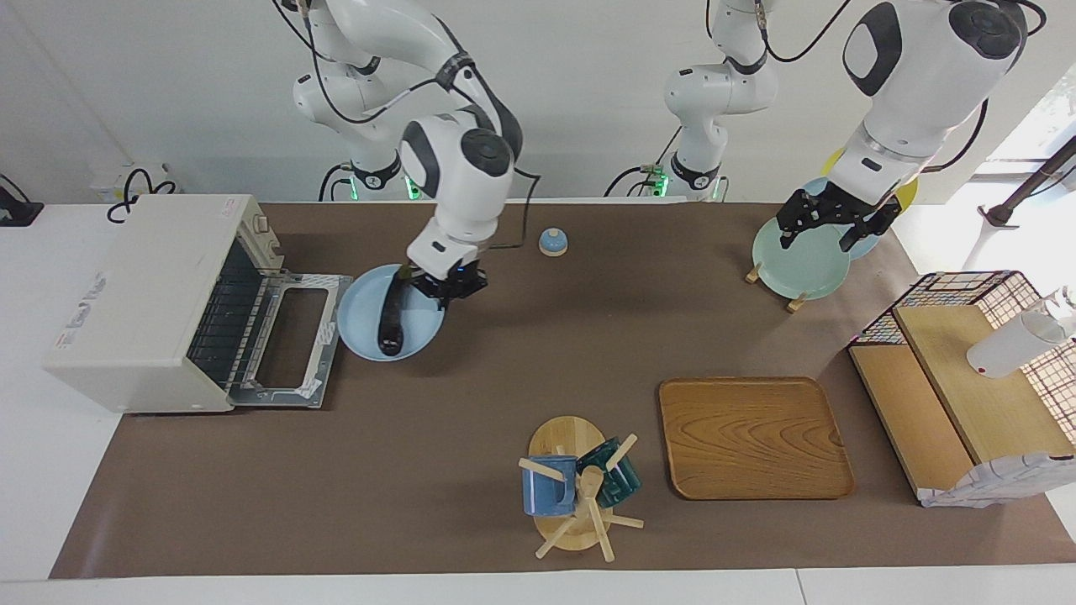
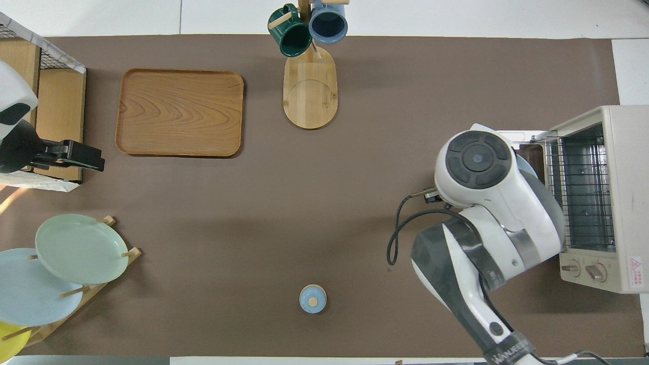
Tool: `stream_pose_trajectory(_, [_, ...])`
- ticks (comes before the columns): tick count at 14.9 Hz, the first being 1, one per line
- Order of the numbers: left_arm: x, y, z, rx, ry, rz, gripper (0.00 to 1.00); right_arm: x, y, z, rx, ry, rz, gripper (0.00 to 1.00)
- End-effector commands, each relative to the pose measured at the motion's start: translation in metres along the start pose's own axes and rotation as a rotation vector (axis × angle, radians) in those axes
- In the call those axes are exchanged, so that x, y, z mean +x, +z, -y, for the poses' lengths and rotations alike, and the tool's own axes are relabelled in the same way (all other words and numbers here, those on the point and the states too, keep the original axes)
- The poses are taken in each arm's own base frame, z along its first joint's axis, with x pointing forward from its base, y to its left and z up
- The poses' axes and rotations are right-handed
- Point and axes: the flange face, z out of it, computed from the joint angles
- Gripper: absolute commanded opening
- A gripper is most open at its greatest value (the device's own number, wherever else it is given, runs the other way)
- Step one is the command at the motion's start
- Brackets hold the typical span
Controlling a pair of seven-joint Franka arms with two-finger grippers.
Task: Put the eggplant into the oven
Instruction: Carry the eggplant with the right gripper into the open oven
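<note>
The dark purple eggplant (image 1: pixel 391 323) lies lengthwise on a light blue plate (image 1: pixel 357 323) in front of the oven's (image 1: pixel 143 294) open door (image 1: pixel 286 336), which lies flat. My right gripper (image 1: pixel 444 301) is shut and hangs low over the plate, close beside the eggplant's end nearer to the robots; I see nothing between its fingertips. In the overhead view the right arm covers the eggplant and the gripper, and the oven (image 2: pixel 603 197) shows its wire rack. My left gripper (image 1: pixel 820 239) (image 2: pixel 88 158) waits open near the plate rack (image 1: pixel 799 256).
A small blue knobbed lid (image 1: pixel 552 242) sits near the robots at mid-table. A wooden tray (image 1: pixel 752 437) and a mug tree (image 1: pixel 580 487) with two mugs stand farther out. A wire-and-wood shelf (image 1: pixel 967 378) is at the left arm's end.
</note>
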Motion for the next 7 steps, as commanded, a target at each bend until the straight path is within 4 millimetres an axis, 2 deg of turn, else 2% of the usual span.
stream_pose_trajectory(1, [0.002,-0.005,0.002,0.019,-0.040,-0.013,1.00,-0.014,0.018,-0.060,0.002,-0.079,-0.014,0.00])
stream_pose_trajectory(3, [0.001,-0.005,0.001,0.019,-0.031,-0.013,1.00,-0.024,0.028,-0.101,0.010,-0.089,0.004,0.00])
stream_pose_trajectory(5, [0.001,-0.006,0.001,0.019,-0.032,-0.015,1.00,-0.033,0.041,-0.124,0.018,-0.128,-0.002,0.00])
stream_pose_trajectory(7, [0.001,-0.006,0.000,0.019,-0.034,-0.016,1.00,-0.041,0.058,-0.163,0.028,-0.157,0.000,0.00])
